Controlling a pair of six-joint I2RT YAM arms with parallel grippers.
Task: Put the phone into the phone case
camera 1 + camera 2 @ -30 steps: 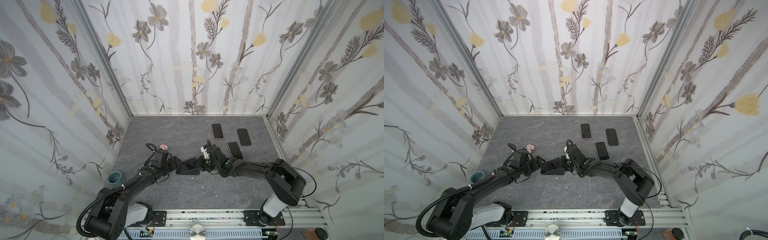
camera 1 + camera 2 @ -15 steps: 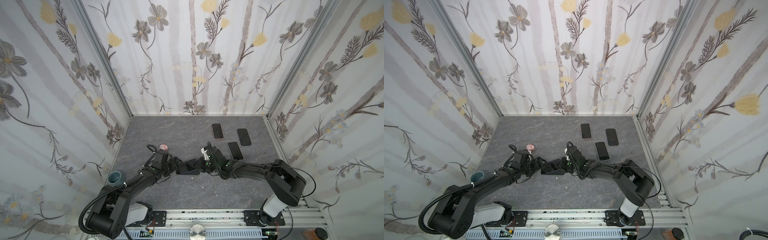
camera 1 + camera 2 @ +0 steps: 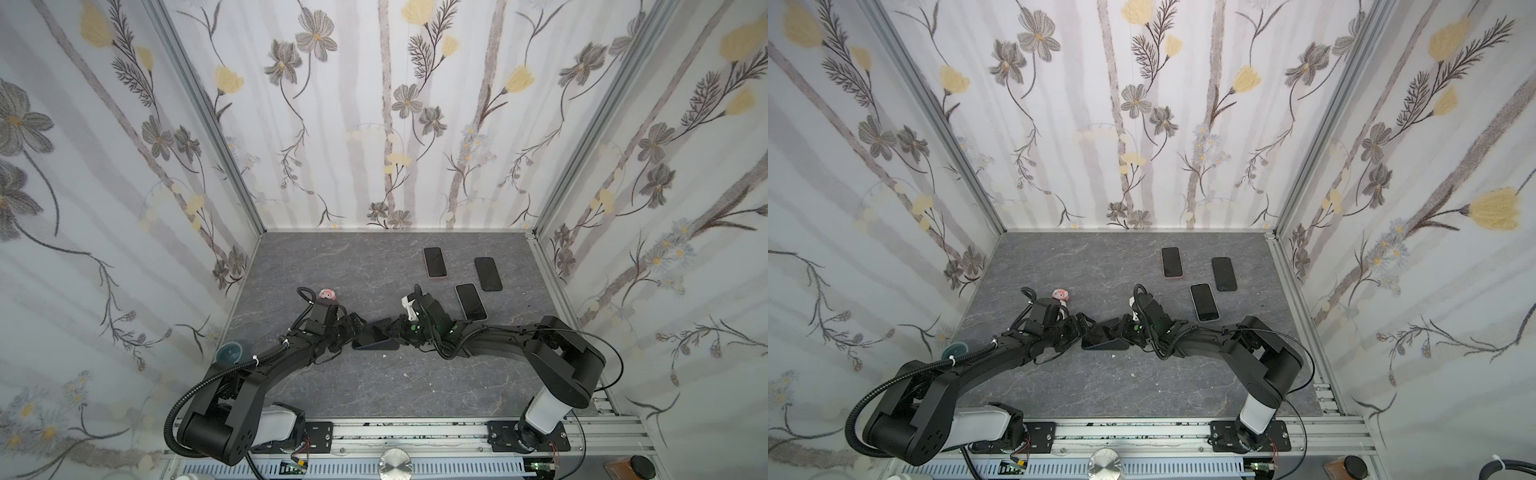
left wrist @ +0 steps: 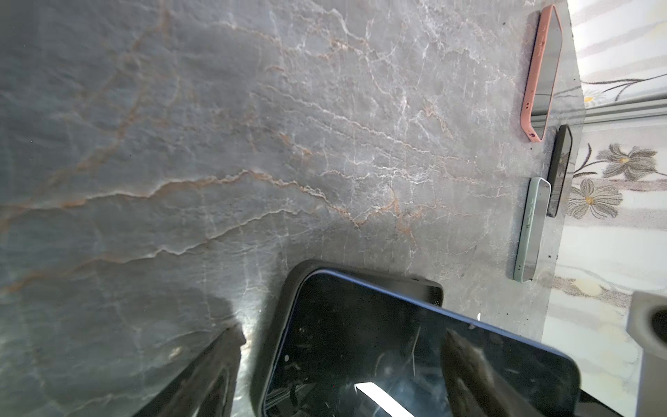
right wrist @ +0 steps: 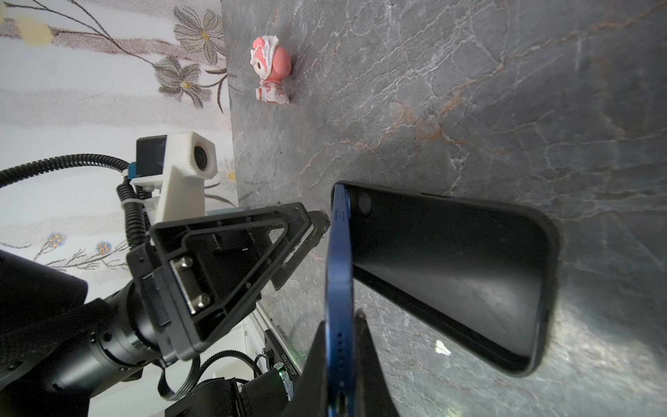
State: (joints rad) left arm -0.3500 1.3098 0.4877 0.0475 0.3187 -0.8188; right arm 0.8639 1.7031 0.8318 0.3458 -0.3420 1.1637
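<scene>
A dark blue phone [image 5: 337, 270] stands tilted on edge. Its camera end rests in the black phone case [image 5: 451, 274], which lies open side up on the table in both top views [image 3: 376, 343] [image 3: 1102, 344]. My right gripper [image 5: 341, 325] is shut on the phone's lower end, seen in the right wrist view. My left gripper [image 3: 357, 328] is open at the case's other end. One of its fingers [image 5: 252, 249] touches the phone's edge with its tip. In the left wrist view the phone's screen [image 4: 397, 343] lies over the case rim [image 4: 379, 279].
Three more phones lie at the back right: one in a pink case [image 3: 434, 262], a black one [image 3: 488, 273] and one in a pale green case [image 3: 470, 301]. A pink figurine [image 3: 327, 294] stands behind my left gripper. A teal cup [image 3: 230, 353] sits at the left wall.
Almost nothing differs. Both grippers stay at the phone and case, and the right gripper keeps its hold on the phone.
</scene>
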